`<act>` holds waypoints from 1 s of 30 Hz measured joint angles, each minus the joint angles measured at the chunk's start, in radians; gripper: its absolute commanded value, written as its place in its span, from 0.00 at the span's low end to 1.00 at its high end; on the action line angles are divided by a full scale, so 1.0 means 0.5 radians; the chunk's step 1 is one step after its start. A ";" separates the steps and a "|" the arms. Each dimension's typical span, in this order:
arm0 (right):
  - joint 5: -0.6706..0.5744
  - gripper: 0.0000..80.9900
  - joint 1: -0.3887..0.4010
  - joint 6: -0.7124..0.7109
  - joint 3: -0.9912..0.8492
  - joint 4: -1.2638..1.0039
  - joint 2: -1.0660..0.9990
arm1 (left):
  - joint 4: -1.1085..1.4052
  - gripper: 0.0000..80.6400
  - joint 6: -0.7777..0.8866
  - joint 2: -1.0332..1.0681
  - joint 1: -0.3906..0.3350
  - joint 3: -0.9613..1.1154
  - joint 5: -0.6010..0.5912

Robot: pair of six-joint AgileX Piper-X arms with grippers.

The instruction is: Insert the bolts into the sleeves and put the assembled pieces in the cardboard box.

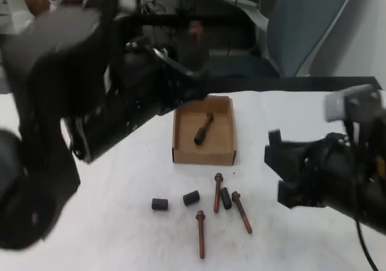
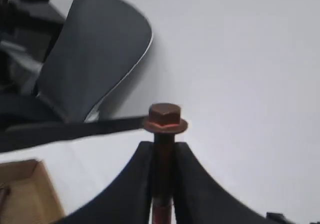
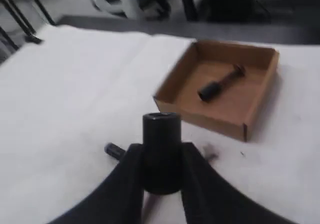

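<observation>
left claw [image 2: 163, 146] is clamped on a bolt [image 2: 165, 117], held up clear of the worktop [image 1: 120, 241]. Shank is pinched between the fingers, hex flange head proud of the tips. Long axis runs across the fingers, head up; thread end points down below the fingers, hidden.

right claw [image 3: 162, 149] is clamped on a sleeve [image 3: 161, 129], axis also across the fingers, open bore up.

Both parts look like rigid steel, dense for their bulk, not fragile. Surfaces are smooth and round, so I'd expect pivoting in the pads under side load. Best hold is mid-body, mating ends free.

cardboard box [image 1: 203, 157] sits mid-worktop with one assembled piece [image 1: 203, 130] diagonal inside, sleeve end near-left. On the near side of it: three loose bolts [image 1: 218, 194], heads at the far end, and three loose sleeves [image 1: 159, 204].
</observation>
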State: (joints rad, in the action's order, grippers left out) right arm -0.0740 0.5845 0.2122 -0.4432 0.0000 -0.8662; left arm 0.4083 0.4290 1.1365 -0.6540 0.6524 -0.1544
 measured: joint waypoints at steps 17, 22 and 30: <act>-0.190 0.01 0.264 -0.424 0.184 -0.918 -0.179 | 0.362 0.02 -0.261 0.024 -0.324 -0.098 -0.019; -0.164 0.01 0.262 -0.424 0.184 -0.981 -0.183 | 0.365 0.02 -0.261 0.024 -0.324 -0.098 -0.019; -0.232 0.01 0.266 -0.392 0.187 -1.124 -0.189 | 0.372 0.02 -0.261 0.024 -0.333 -0.098 -0.019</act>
State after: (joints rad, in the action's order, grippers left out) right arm -0.1898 0.7176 0.0160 -0.3498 -0.5622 -0.9604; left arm 0.5943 0.2983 1.1484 -0.8204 0.6036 -0.1638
